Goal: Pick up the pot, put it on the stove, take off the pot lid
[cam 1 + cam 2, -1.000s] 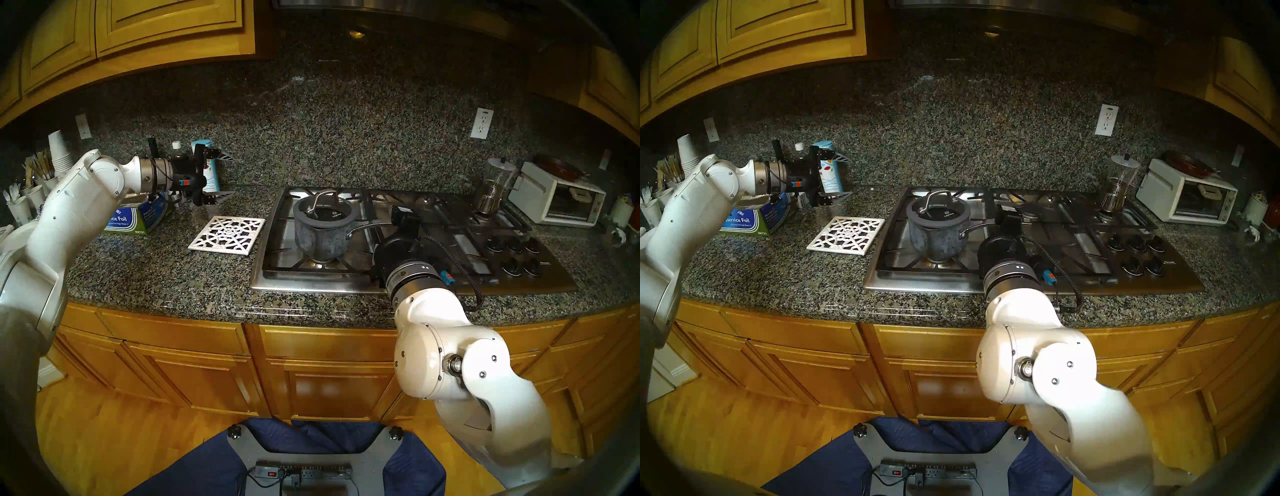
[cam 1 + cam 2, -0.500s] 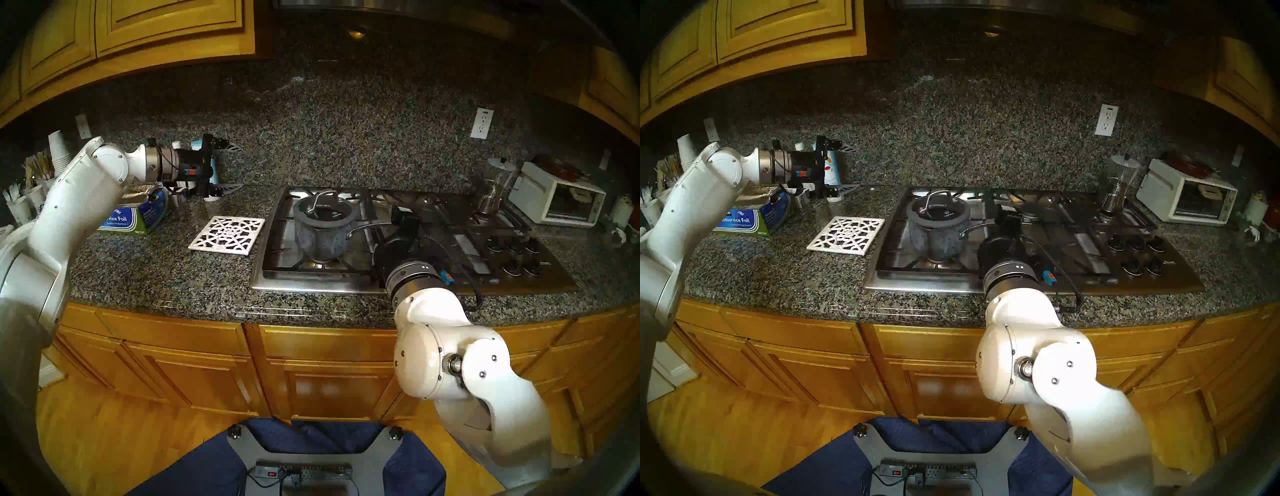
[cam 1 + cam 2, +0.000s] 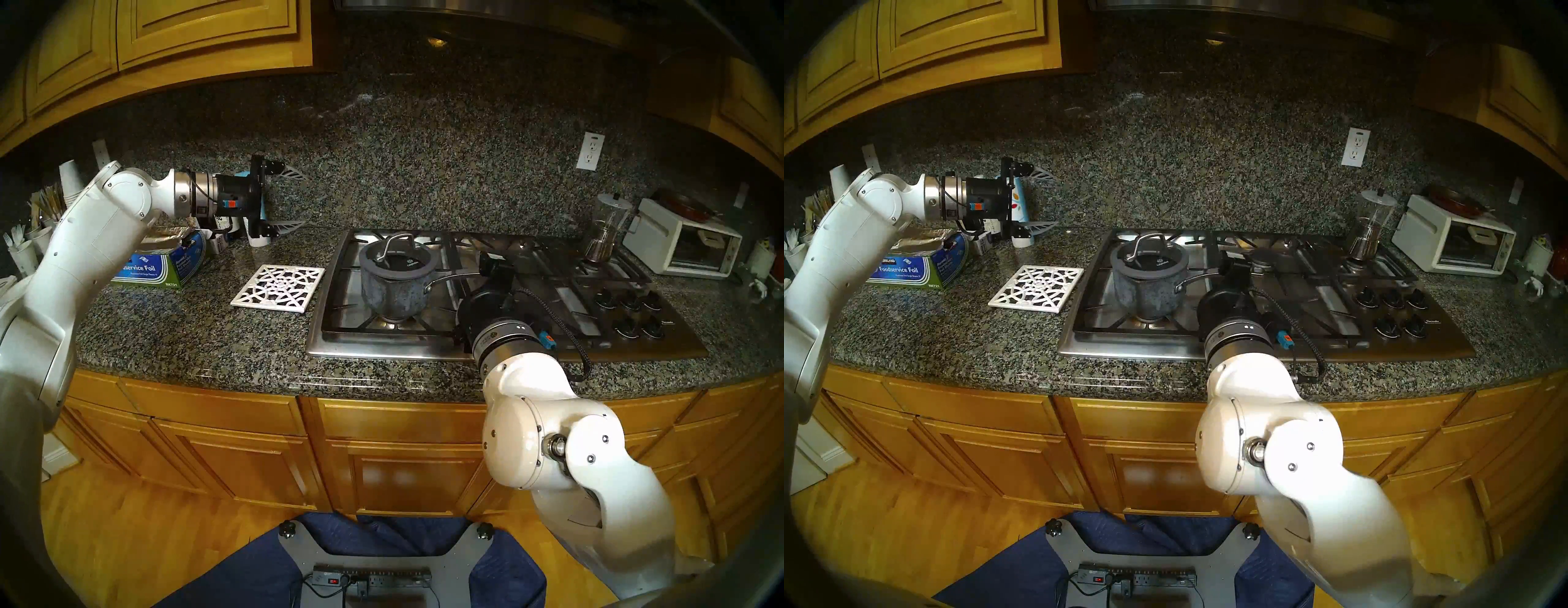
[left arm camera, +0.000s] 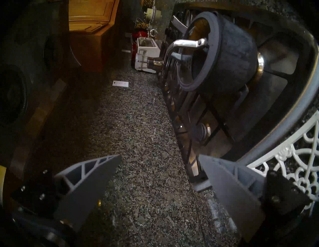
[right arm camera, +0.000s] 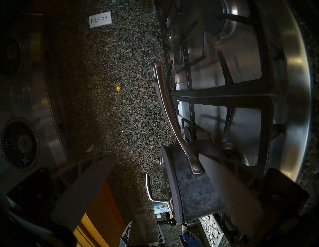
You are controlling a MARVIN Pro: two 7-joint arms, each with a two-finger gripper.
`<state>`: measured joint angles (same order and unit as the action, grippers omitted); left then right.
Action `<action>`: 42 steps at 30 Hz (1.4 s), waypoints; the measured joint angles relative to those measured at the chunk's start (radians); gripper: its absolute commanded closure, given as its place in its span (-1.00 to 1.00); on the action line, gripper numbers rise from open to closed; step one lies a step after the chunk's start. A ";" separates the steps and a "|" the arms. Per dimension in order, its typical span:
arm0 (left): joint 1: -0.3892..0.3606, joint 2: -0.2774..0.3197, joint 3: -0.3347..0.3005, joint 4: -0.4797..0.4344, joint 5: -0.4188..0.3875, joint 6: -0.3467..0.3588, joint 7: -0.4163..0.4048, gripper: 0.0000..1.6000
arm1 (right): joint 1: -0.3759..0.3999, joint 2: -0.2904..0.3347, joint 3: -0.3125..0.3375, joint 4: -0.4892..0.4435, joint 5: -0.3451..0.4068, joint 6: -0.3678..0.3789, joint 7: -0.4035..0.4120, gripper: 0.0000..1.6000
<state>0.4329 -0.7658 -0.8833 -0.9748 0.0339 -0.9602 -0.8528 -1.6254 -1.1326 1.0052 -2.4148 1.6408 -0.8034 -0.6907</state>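
The blue-grey speckled pot [image 3: 394, 293] stands on the front left burner of the stove [image 3: 382, 349], its slim silver handle [image 3: 449, 277] pointing right. The glass pot lid [image 3: 401, 260] sits on it, loop handle up. My right gripper [image 5: 158, 153] is open by the pot's handle [image 5: 165, 103]; the handle runs across just ahead of the fingers, close to the lower one, untouched. The head view shows only its black body [image 3: 492, 271]. My left gripper [image 3: 299, 197] hangs open and empty above the counter, left of the stove, pointing right along the backsplash.
A white lattice trivet [image 3: 278, 288] lies between the left gripper and the stove. A foil box [image 3: 157, 269], bottles and paper cups crowd the far left. A glass blender jar [image 3: 606, 229] stands on the stove's back right, a white toaster oven [image 3: 683, 246] beyond it. Black knobs [image 3: 628, 314] at right.
My left arm has lifted, carrying its open gripper up and slightly right. The right arm, pot and lid have not moved.
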 measured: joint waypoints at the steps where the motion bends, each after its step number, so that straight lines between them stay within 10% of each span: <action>1: 0.002 0.003 0.000 -0.007 -0.008 0.000 -0.005 -1.00 | 0.000 0.000 0.000 0.000 0.000 0.000 0.000 -1.00; 23: 0.070 0.140 0.028 -0.223 -0.217 0.000 -0.018 -1.00 | 0.000 0.000 0.000 0.000 -0.005 0.000 -0.003 -1.00; 42: 0.109 0.103 0.008 -0.222 -0.146 0.000 0.003 -1.00 | 0.000 -0.001 0.000 0.000 -0.008 0.001 -0.006 -1.00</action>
<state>0.5423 -0.6626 -0.8755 -1.1971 -0.1118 -0.9602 -0.8496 -1.6253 -1.1339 1.0049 -2.4149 1.6329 -0.8026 -0.6965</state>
